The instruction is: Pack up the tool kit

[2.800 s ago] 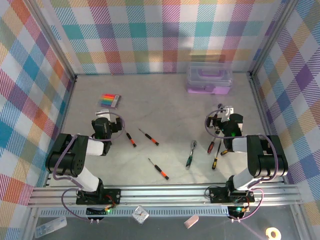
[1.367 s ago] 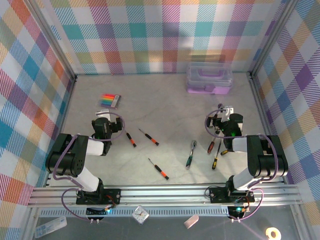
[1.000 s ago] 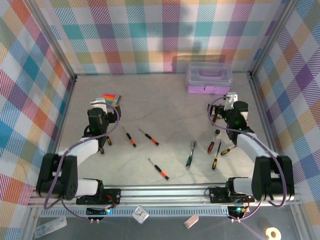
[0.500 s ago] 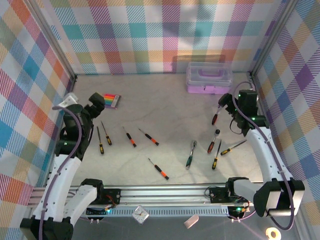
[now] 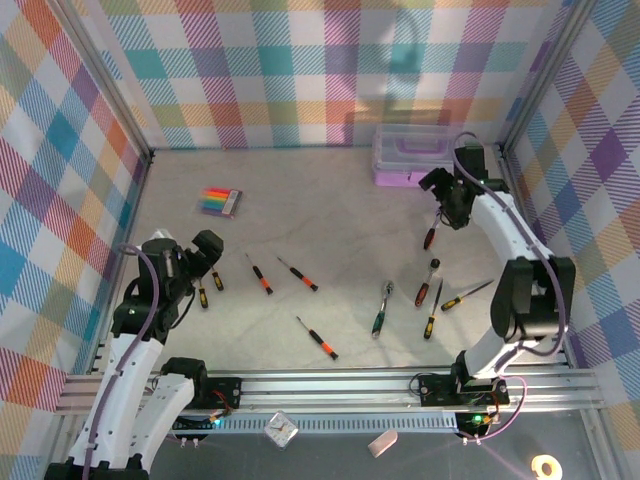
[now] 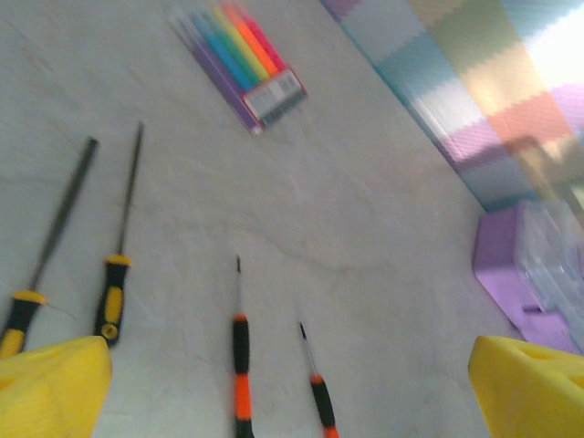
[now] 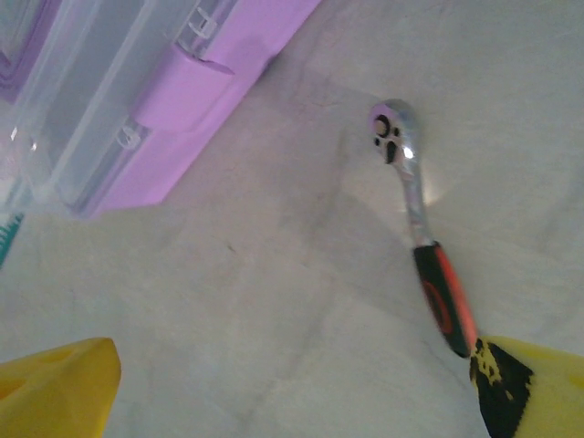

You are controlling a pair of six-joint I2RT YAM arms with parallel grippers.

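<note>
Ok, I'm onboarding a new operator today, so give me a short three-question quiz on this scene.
1. Which is nearer the purple box: the left gripper or the right gripper?
2. The rainbow-striped pack lies nearest: A) left gripper, B) right gripper, C) purple box.
3. True or false: the rainbow-striped pack lies inside the purple box.
Key: 1 right gripper; 2 A; 3 false.

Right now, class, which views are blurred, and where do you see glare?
Left wrist view: soft throughout, the box at the far right most blurred. Right wrist view: slightly soft, with glare on the ratchet head. Top external view: sharp and evenly lit.
</note>
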